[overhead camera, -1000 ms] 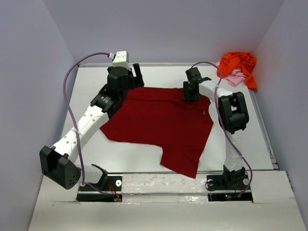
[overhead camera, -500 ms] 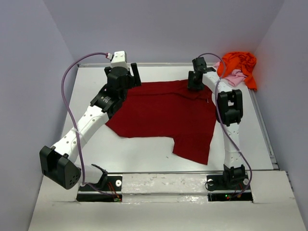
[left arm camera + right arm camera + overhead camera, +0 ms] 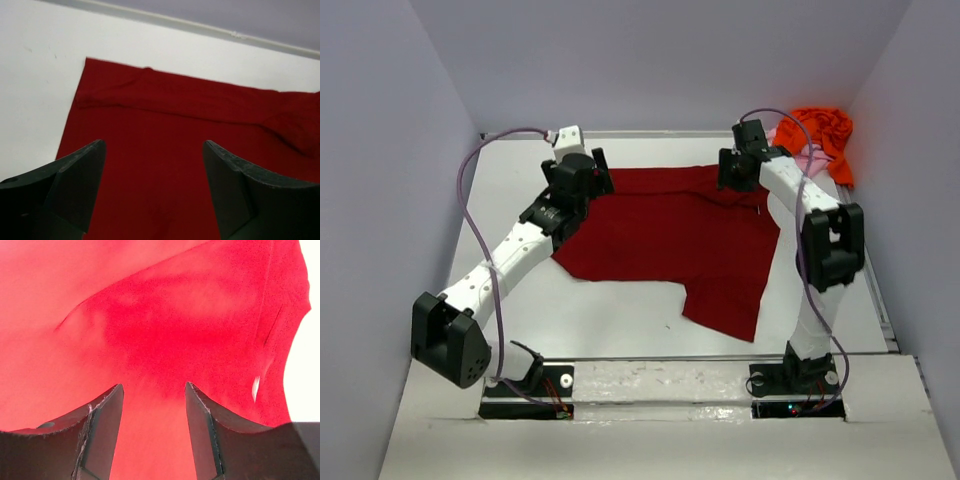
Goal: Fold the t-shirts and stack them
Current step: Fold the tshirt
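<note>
The dark red t-shirt (image 3: 670,235) lies spread over the middle of the white table (image 3: 610,325), its far edge near the back wall and one corner hanging toward the front. My left gripper (image 3: 597,177) hovers over its far left corner, jaws open wide with only red cloth (image 3: 175,115) below them (image 3: 154,150). At the far right corner my right gripper (image 3: 733,172) sits low over the shirt (image 3: 175,315), open (image 3: 154,392), nothing between its fingers. The orange t-shirt (image 3: 823,130) lies crumpled on the pale pink one (image 3: 807,160) at the back right corner.
Grey walls enclose the table on three sides, with a raised rail (image 3: 650,133) along the back and another on the right (image 3: 870,270). Purple cables (image 3: 465,190) loop from both arms. A white label (image 3: 256,387) shows inside the shirt.
The right gripper moved toward the back wall, and the dark red t-shirt shifted back with it. Its front corner pulled away from the table's near edge.
</note>
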Tool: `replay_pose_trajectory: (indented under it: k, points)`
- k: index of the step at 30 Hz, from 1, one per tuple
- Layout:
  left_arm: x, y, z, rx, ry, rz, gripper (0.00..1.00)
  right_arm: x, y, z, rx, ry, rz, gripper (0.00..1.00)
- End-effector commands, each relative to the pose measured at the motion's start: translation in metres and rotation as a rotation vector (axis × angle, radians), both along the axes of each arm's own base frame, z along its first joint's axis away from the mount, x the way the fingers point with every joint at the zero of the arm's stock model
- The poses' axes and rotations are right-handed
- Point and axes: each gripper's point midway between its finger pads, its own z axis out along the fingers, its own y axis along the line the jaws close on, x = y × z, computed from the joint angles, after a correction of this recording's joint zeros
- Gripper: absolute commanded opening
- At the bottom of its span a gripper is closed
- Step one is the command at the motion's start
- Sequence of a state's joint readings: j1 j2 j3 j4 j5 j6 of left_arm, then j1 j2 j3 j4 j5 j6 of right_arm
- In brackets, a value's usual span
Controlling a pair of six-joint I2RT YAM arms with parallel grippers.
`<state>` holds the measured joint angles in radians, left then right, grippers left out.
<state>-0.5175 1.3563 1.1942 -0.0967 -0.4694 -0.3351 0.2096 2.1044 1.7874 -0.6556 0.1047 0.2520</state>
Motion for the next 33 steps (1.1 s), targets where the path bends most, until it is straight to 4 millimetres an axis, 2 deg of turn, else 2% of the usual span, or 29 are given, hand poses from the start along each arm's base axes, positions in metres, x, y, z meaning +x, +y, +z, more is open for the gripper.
replay_pose_trajectory:
  k: [1, 2, 3, 4, 5, 6, 7, 10, 12, 13, 18, 21, 28, 33]
  points:
    - [-0.026, -0.004, -0.040, -0.145, 0.077, 0.013, 0.88, -0.033, 0.038, 0.099, 0.152, -0.242, 0.082, 0.57]
    - [-0.030, -0.005, -0.046, -0.212, 0.079, 0.031, 0.87, -0.054, 0.035, 0.078, 0.155, -0.195, 0.083, 0.58]
    - [-0.036, -0.006, -0.057, -0.244, 0.090, 0.033, 0.87, -0.063, 0.035, 0.080, 0.171, -0.199, 0.088, 0.57]
    - [-0.042, -0.008, -0.066, -0.277, 0.104, 0.022, 0.86, -0.073, 0.036, 0.094, 0.196, -0.230, 0.102, 0.57]
    - [-0.053, -0.002, -0.091, -0.283, 0.141, 0.045, 0.86, -0.081, 0.035, 0.092, 0.200, -0.226, 0.108, 0.57]
    - [-0.058, -0.002, -0.101, -0.324, 0.156, 0.066, 0.86, -0.091, 0.033, 0.081, 0.196, -0.199, 0.106, 0.57]
    - [-0.063, 0.001, -0.112, -0.323, 0.176, 0.074, 0.85, -0.098, 0.035, 0.087, 0.200, -0.213, 0.117, 0.57]
    - [-0.079, 0.012, -0.143, -0.312, 0.227, 0.116, 0.85, -0.112, 0.036, 0.081, 0.223, -0.192, 0.124, 0.58]
    - [-0.082, 0.017, -0.149, -0.311, 0.232, 0.140, 0.85, -0.120, 0.043, 0.079, 0.249, -0.187, 0.142, 0.57]
    - [-0.086, 0.024, -0.159, -0.289, 0.239, 0.167, 0.85, -0.125, 0.048, 0.076, 0.263, -0.181, 0.152, 0.57]
    - [-0.086, 0.039, -0.179, -0.212, 0.261, 0.237, 0.85, -0.137, 0.059, 0.060, 0.293, -0.149, 0.180, 0.57]
    - [-0.087, 0.041, -0.192, -0.199, 0.289, 0.258, 0.85, -0.141, 0.058, 0.053, 0.290, -0.138, 0.178, 0.57]
    - [-0.094, 0.042, -0.222, -0.194, 0.349, 0.283, 0.87, -0.141, 0.058, 0.050, 0.291, -0.144, 0.176, 0.57]
    - [-0.101, 0.046, -0.232, -0.160, 0.403, 0.304, 0.88, -0.140, 0.060, 0.045, 0.303, -0.143, 0.177, 0.57]
